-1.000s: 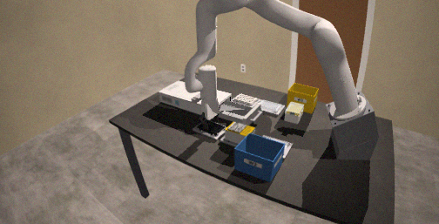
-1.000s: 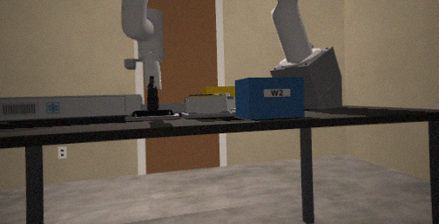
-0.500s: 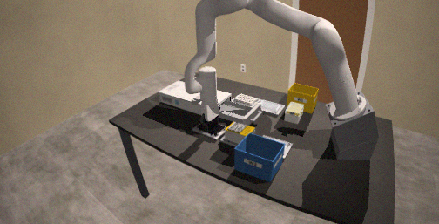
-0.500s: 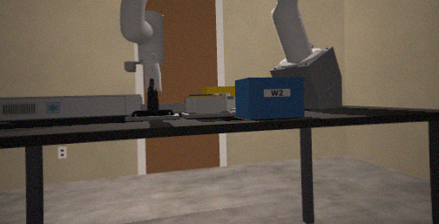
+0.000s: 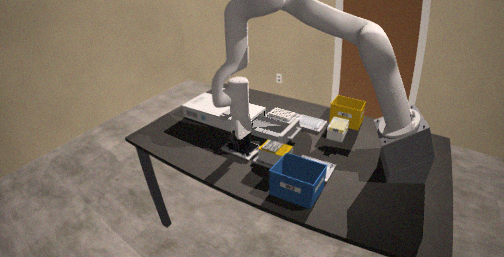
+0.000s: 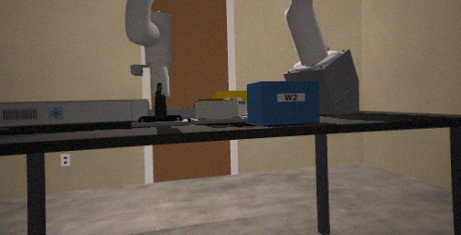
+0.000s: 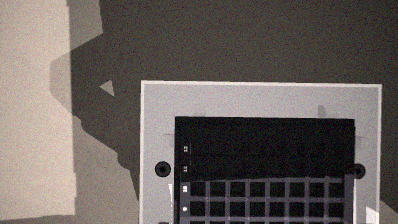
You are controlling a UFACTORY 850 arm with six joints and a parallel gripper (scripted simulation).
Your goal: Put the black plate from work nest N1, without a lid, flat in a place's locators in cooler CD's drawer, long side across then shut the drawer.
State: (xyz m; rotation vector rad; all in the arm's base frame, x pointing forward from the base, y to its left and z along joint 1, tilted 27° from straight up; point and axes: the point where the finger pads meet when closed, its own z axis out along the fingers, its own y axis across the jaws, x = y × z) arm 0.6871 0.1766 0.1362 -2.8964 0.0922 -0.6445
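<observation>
I hang straight down over the nest [image 7: 155, 150] with my gripper [image 6: 160, 108] spread wide and holding nothing; I judge this a descent to take the plate [image 7: 265, 150] by its sides, fingers vertical so they can pass either side of it. The plate lies flat in the pale nest near the front edge of the bench [image 5: 200, 165], seated between two round pegs [image 7: 162, 168], which I take to be what keeps it square. Its well grid shows in the wrist view; the upper part reads plain black, and I cannot tell why. No lid is seen on it. The cooler [image 6: 69, 111] stands toward the left end of the bench, just behind the nest; whether its drawer is open I cannot tell from these views, nor is the lamp legible. To the right of the nest a yellow-topped box [image 5: 274, 149] sits close, then the blue bin [image 5: 297, 179] at the front edge; a yellow bin [image 5: 348, 110] stands toward the back edge. The yellow-topped box is the nearest hazard in lifting.
</observation>
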